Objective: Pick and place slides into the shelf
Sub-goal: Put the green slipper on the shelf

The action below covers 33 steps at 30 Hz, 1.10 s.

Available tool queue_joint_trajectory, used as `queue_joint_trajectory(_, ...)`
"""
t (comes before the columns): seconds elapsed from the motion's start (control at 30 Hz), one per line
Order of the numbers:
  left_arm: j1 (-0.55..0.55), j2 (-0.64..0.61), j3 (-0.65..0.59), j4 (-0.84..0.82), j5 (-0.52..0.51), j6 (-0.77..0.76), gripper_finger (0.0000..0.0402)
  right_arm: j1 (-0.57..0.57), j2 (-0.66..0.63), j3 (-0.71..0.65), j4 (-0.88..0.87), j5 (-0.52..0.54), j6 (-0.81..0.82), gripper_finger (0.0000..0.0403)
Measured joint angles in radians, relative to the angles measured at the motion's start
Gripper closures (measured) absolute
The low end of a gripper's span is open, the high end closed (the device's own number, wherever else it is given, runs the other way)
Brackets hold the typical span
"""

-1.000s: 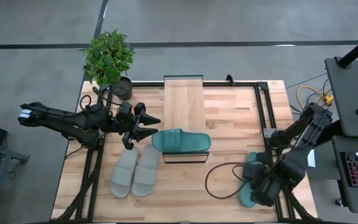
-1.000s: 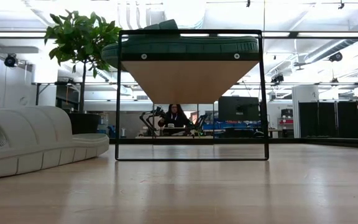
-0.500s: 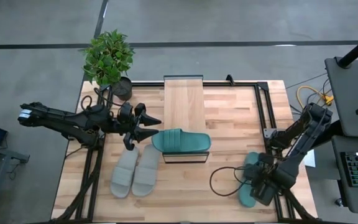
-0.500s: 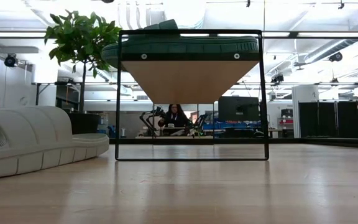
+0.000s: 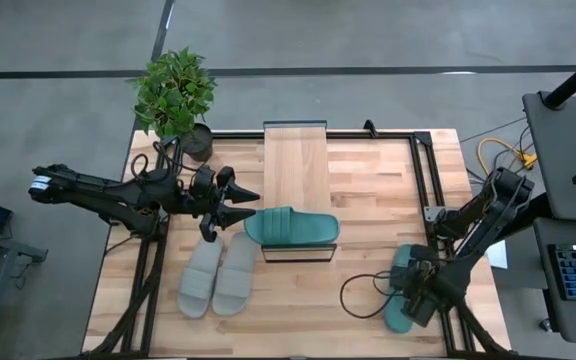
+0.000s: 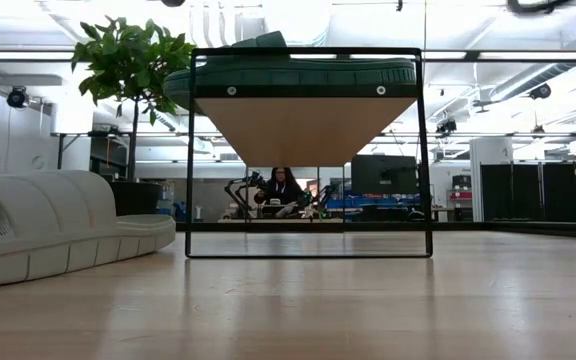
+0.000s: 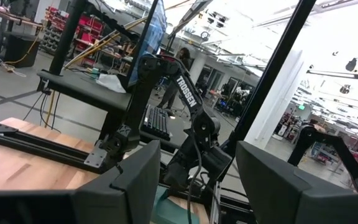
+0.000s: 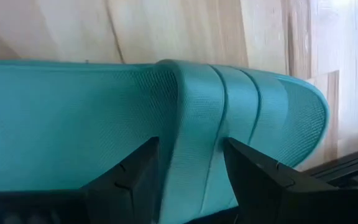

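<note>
One teal slide (image 5: 290,228) lies flat on the near end of the shelf (image 5: 296,165), its sole on the wood top; the low view shows the slide (image 6: 288,70) on the shelf's black frame (image 6: 423,150). The grey pair (image 5: 216,276) lies side by side on the table left of the shelf. A second teal slide (image 5: 394,318) lies near the table's right near corner. My right gripper (image 5: 410,298) points down over it, open, with its fingers standing on either side of the ribbed strap (image 8: 194,118). My left gripper (image 5: 236,200) hovers open and empty left of the shelf. My right gripper comes at the teal slide's strap (image 8: 191,143) from above, one finger (image 8: 132,180) on each side of it. Whether the fingers touch the strap I cannot tell. The slide lies flat on the table.
A potted plant (image 5: 175,95) stands at the far left corner. Black rails (image 5: 420,170) run along the table's sides. A black cable loop (image 5: 363,298) hangs from my right arm. A person (image 6: 282,185) sits in the room beyond.
My right gripper has come down toward the teal slide near the right near corner, tipping to point straight down. The slides and the shelf have stayed where they were.
</note>
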<state>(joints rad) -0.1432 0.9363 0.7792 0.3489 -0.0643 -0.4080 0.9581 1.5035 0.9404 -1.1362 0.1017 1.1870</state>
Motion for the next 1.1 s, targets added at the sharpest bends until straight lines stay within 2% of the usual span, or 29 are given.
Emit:
queue_joint_trajectory(0.47,0.000,0.000,0.000,0.001,-0.001,-0.003,0.0206,0.000,0.098,0.037,-0.050,0.005,0.078,0.0241)
queue_joint_trajectory(0.63,0.000,0.000,0.000,0.001,-0.001,-0.003,0.0206,0.000,0.110,0.053,-0.100,0.003,0.115,0.0284)
queue_joint_trajectory(0.83,0.000,0.000,0.000,0.001,-0.001,-0.003,0.0206,-0.001,0.097,0.056,-0.094,-0.004,0.123,0.0379)
queue_joint_trajectory(1.0,0.000,0.000,0.000,0.001,-0.001,-0.003,0.0206,-0.001,0.088,0.079,-0.135,0.007,0.171,0.0391)
queue_joint_trajectory(1.1,0.000,0.000,0.000,0.001,-0.001,-0.003,0.0206,-0.001,0.088,0.136,-0.205,0.053,0.190,0.0393)
